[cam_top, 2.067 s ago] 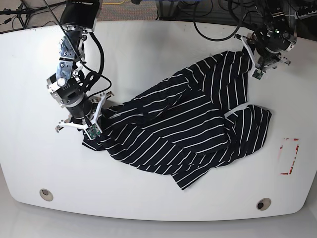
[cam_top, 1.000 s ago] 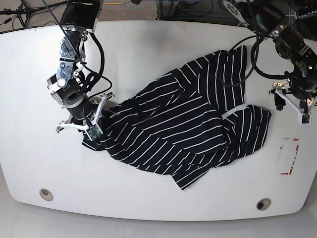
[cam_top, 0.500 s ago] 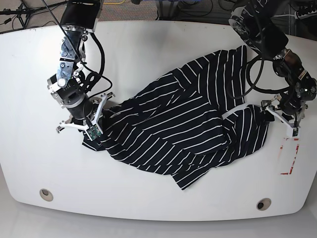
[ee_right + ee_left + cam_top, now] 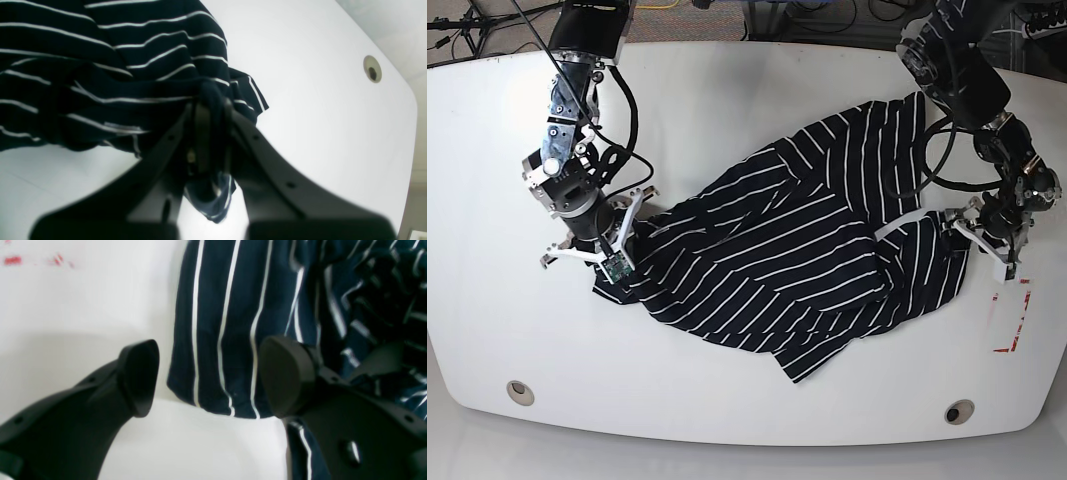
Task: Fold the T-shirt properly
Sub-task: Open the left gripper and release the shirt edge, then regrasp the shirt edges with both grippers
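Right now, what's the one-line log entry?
right gripper: shut on T-shirt | left gripper: open, straddling hem | T-shirt: crumpled, unfolded

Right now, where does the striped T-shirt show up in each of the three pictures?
Base view: the T-shirt sprawls across the table's middle.
Left wrist view: its hem edge lies between the open left gripper fingers.
Right wrist view: upper left, bunched in the right gripper.
Shared landmark: the white table.
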You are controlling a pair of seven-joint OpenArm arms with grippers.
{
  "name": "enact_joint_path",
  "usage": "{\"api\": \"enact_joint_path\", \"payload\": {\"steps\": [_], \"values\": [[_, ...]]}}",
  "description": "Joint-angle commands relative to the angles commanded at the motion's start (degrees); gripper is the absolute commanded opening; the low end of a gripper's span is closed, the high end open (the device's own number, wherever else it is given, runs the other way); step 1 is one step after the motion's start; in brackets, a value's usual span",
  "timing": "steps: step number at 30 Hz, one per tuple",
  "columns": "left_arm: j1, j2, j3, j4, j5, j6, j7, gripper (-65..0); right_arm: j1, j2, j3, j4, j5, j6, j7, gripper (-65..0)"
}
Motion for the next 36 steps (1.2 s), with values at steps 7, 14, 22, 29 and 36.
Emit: {"api": "enact_joint_path", "payload": {"steps": [7,14,22,29,36], "values": [[0.09,-2.02,2.37,-4.4,-0.09,0.0,-1.58,-18.5,0.0,0.0,0.0,0.0,0.0,0.0,0.0,-63.7],[0.09,-2.02,3.08,-5.63,0.09,0.0,-4.4,-18.5,0.0,0.0,0.0,0.0,0.0,0.0,0.0,-63.7],[0.18,-2.02,3.16,-7.82,0.09,0.0,-4.48,-25.1,0.0,0.0,0.0,0.0,0.0,0.0,0.0,-63.7],[0.97,-2.02,3.16,-7.91,0.09,0.0,-4.22,-56.1,0.09,0.0,0.0,0.0,0.0,0.0,0.0,-63.7],[1.05,-2.11,3.43,-7.56,0.09,0.0,-4.22,-65.0,0.09,-1.14,0.09,0.09,0.0,0.0,0.09,-63.7]]}}
